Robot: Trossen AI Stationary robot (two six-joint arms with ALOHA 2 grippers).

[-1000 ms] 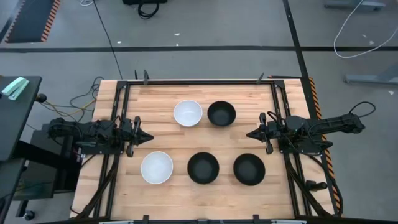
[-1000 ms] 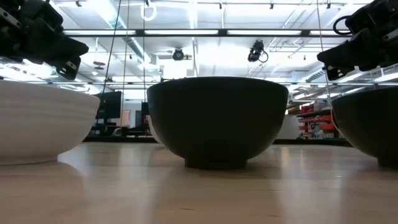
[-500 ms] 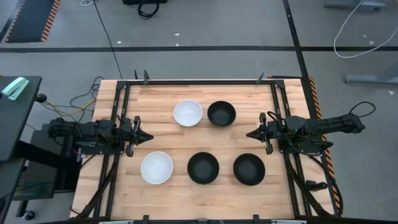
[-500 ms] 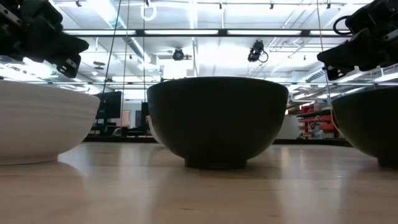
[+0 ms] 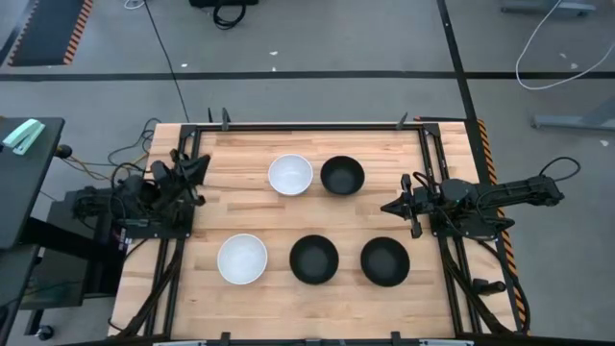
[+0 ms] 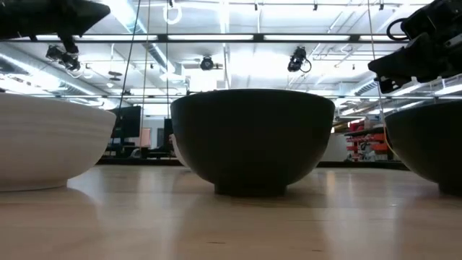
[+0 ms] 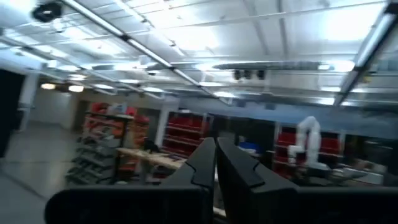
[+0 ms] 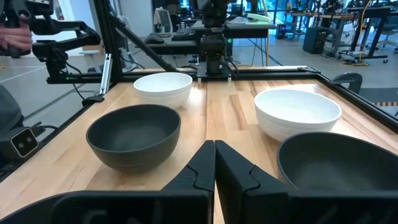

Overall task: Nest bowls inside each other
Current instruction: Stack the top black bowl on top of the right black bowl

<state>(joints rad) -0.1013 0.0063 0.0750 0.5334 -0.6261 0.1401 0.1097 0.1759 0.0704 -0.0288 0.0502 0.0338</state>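
Observation:
Five bowls stand apart on their bases on the table. The far row has a white bowl (image 5: 290,175) and a black bowl (image 5: 342,176). The near row has a white bowl (image 5: 242,259) and two black bowls (image 5: 314,259) (image 5: 385,261). My left gripper (image 5: 200,163) (image 7: 216,163) is shut, raised at the table's left edge and tipped up toward the room. My right gripper (image 5: 385,206) (image 8: 214,160) is shut, level above the table's right side, pointing left between the two rows. Neither touches a bowl.
A black metal frame (image 5: 307,125) runs around the wooden tabletop, with rails along the left and right sides. Bare wood (image 5: 317,216) lies between the two rows of bowls. In the low view the middle black bowl (image 6: 253,141) fills the centre, flanked by a white bowl (image 6: 50,141) and a black bowl (image 6: 429,144).
My left gripper has risen and swung from pointing right over the table toward the table's far left corner, tipping upward; it stays shut. The bowls have not moved.

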